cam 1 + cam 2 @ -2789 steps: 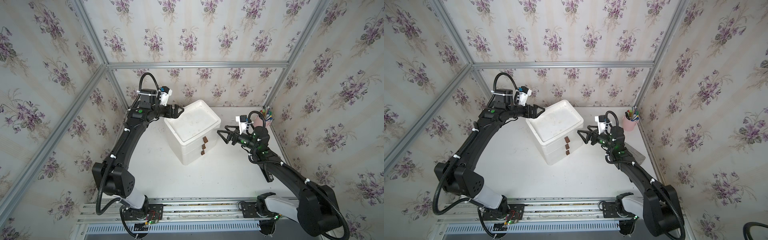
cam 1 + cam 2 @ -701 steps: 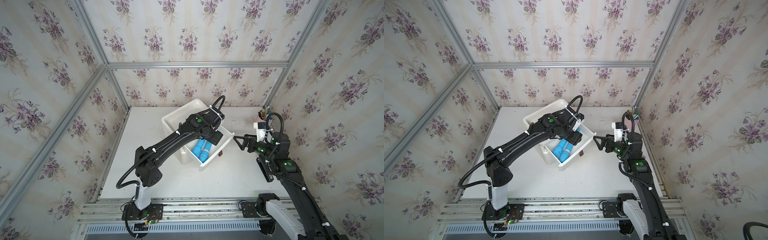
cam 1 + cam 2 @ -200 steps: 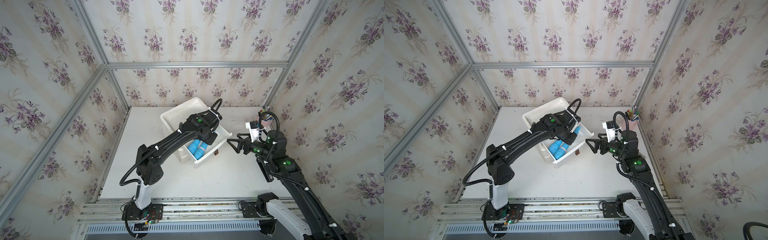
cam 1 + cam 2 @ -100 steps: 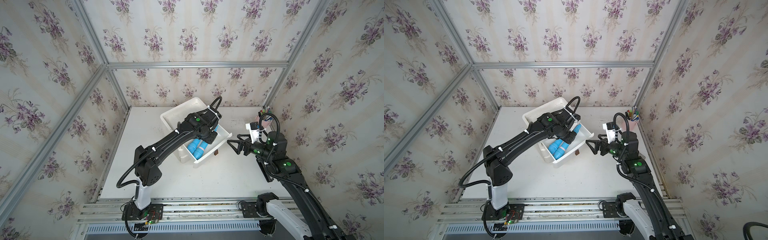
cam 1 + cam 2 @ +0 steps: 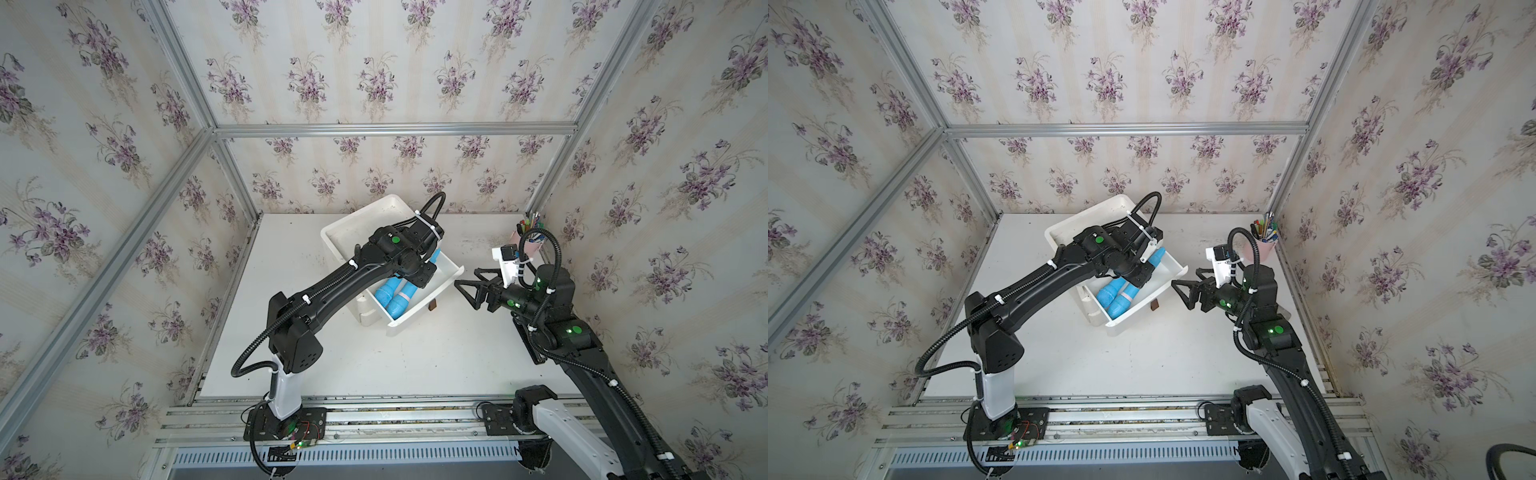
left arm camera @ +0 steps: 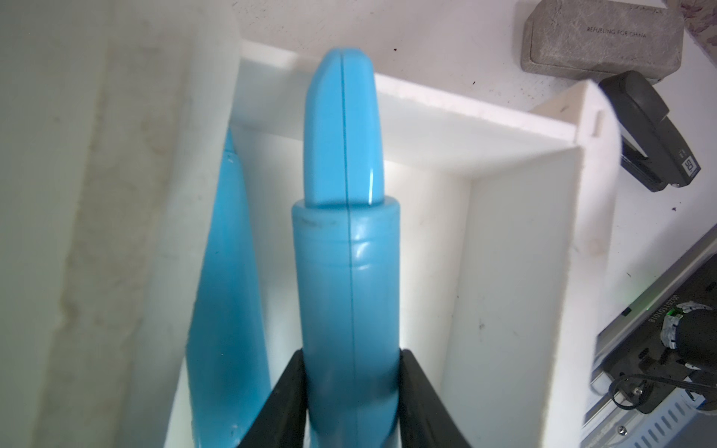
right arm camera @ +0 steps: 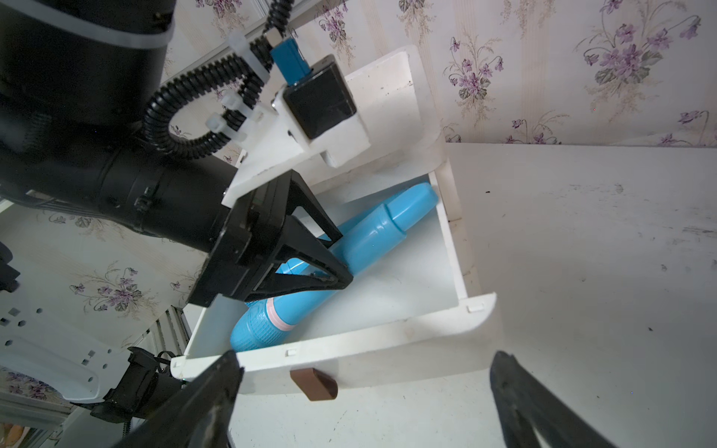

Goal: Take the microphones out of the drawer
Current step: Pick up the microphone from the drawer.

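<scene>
Drawer (image 5: 420, 308) was pulled out of the white cabinet (image 5: 337, 245), top open. Its front panel faced the right gripper (image 5: 466, 277), which hung just off that panel near the brown knob (image 7: 313, 384) with its jaws spread wide, gripping nothing. Tight spots: the cabinet body ran along one side of the drawer and a second blue microphone (image 6: 225, 291) lay against that side. On the other side there was a strip of drawer floor out to the side wall. A broad stretch of table (image 5: 415, 365) ran from the drawer front towards the near rail. The pen cup (image 5: 1262, 249) stood back in the corner, and the grey case (image 6: 601, 35) and stapler (image 6: 655, 128) sat beyond the drawer's far wall. The left gripper (image 7: 345, 258) reached down into the drawer, clenched on the microphone (image 6: 345, 252) with one finger on each side of its barrel. The microphone was inside the drawer, lying slantwise, with its tail end up close to the side wall. Couldn't tell whether it touched.
</scene>
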Tool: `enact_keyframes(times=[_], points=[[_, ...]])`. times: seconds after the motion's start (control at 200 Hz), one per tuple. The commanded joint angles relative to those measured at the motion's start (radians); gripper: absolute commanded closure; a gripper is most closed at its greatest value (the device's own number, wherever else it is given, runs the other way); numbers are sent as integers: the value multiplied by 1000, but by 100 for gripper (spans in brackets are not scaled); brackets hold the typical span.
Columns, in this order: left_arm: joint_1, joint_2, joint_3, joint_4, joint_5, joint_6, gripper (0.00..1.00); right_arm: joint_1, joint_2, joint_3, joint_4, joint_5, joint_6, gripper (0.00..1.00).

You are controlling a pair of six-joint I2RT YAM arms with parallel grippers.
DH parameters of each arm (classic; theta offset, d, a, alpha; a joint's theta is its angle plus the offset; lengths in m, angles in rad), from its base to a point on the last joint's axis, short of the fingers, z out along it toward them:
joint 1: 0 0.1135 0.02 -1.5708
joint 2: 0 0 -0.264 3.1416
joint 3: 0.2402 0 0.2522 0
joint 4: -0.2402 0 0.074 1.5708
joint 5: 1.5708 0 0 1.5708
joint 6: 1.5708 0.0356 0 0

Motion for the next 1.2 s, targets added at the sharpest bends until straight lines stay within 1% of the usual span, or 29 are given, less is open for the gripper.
enact_keyframes(times=[0.0,0.125,0.17,0.205,0.23,0.3,0.37,0.44,0.51,0.599,0.659,0.829,0.999,1.194], points=[[2,32,-6,7,10,17,96,1,-6,1,25,-9,1,2],[2,53,-19,14,19,11,91,0,-7,5,14,-6,-2,2],[2,56,-23,15,18,11,87,1,-9,5,13,-4,-3,2],[3,59,-27,17,15,12,80,1,-9,4,12,-4,-2,2],[3,61,-29,16,14,14,78,1,-8,3,14,-4,-2,2],[4,63,-39,19,10,14,74,1,-6,3,19,-6,1,2],[3,60,-46,23,5,14,74,1,-3,4,24,-6,1,2],[3,57,-50,31,4,14,77,1,-1,3,26,-6,1,2],[3,55,-49,37,2,18,78,1,1,4,31,-9,4,2],[3,47,-46,39,-2,18,87,1,2,-1,37,-8,5,2],[3,33,-46,41,-10,21,89,1,2,-3,37,-8,5,2],[5,-25,-40,54,-20,35,93,1,3,-8,43,-8,7,2],[9,-54,-34,55,3,48,94,1,6,-12,57,-6,17,2],[12,-83,-40,55,4,56,96,1,8,-13,72,-10,28,2]])
